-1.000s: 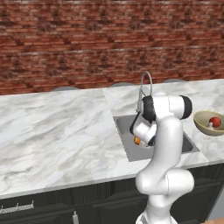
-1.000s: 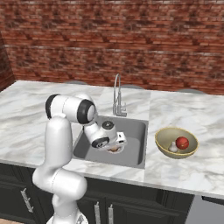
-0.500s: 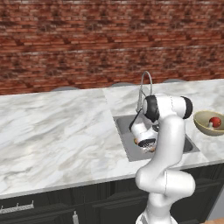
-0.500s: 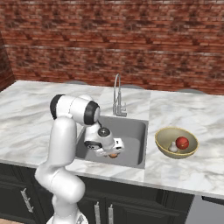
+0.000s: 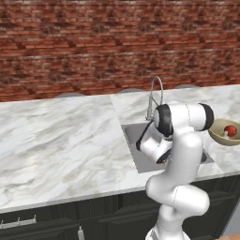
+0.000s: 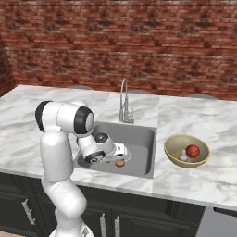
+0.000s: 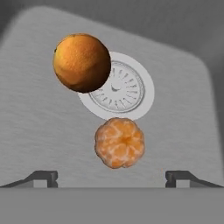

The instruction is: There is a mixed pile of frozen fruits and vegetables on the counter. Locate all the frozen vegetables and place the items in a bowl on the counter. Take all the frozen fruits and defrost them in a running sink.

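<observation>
Fruit count: two in the sink [image 6: 143, 134] — one round orange [image 7: 82, 62] overlapping the rim of the drain [image 7: 120, 89], and one peeled, segmented tangerine [image 7: 119, 142] on the basin floor just beside the drain rim, towards the gripper.
Vegetable count: two in the bowl [image 6: 172, 150] — one red tomato [image 6: 193, 151] and one pale mushroom [image 6: 183, 156], side by side and apparently touching.
Bowl position: on the counter [image 6: 185, 120], just beside the sink's right edge; in the left base view the bowl [image 5: 216, 134] sits at the frame's right edge with the tomato [image 5: 229, 131] inside.
Faucet: one chrome faucet [image 6: 124, 101] at the sink's back edge; no running water can be made out.
Arm pose: elbow raised above the counter's front edge, forearm folded down into the basin, hand low over the sink floor.
Gripper: the gripper [image 7: 112, 177] stands spread wide, fingertips [image 7: 43, 176] far apart at either side, holding nothing; both fruits lie clear beyond the tips.
Change from earlier frame: a second ago an orange item sat at the gripper; both fruits lie free in the sink. The bowl's contents are unchanged.
</observation>
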